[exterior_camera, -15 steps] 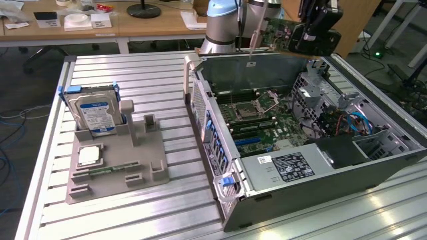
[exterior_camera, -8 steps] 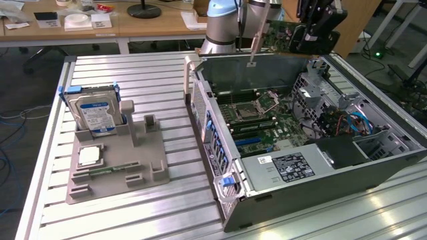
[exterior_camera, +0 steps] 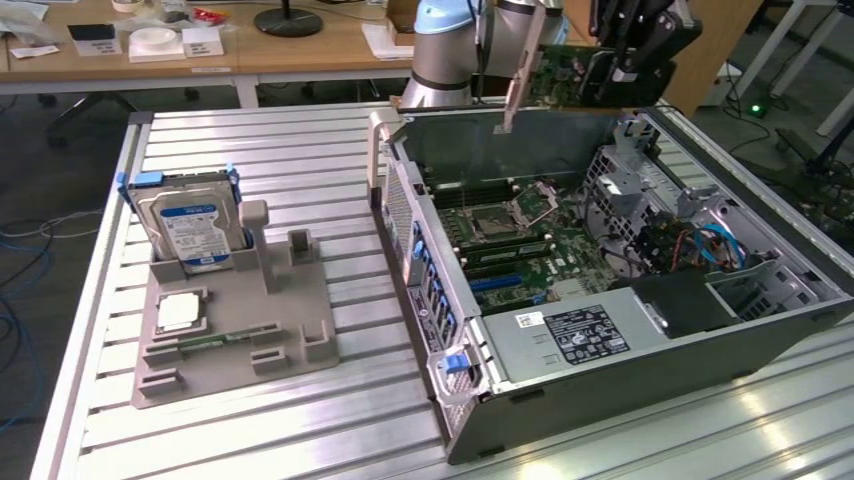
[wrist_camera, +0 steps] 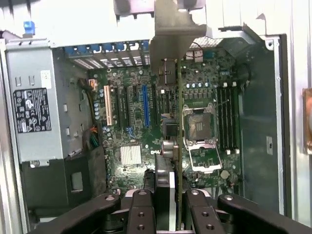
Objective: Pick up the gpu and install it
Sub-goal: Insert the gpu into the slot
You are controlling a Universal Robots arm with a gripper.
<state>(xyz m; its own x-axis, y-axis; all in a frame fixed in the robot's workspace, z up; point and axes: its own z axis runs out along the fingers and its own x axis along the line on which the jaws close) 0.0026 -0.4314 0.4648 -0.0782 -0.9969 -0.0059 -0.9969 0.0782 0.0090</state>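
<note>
Now, gpu (exterior_camera: 561,76): hanging on edge in the upper right of the exterior view, above the open case (exterior_camera: 641,370) and not touching anything inside it.
Bracket (exterior_camera: 518,70): trailing down from the card's end; in the wrist view it is facing the wall with the blue tabs, probably to meet the slot openings.
Gripper (exterior_camera: 607,75): partly closed, pinching the card from above and leaving its lower edge free.
Motherboard (wrist_camera: 126,122): lying flat below, with the card held high above it.
Hard drive (exterior_camera: 187,228): standing in its holder on the bench (exterior_camera: 227,130), well apart at left.
</note>
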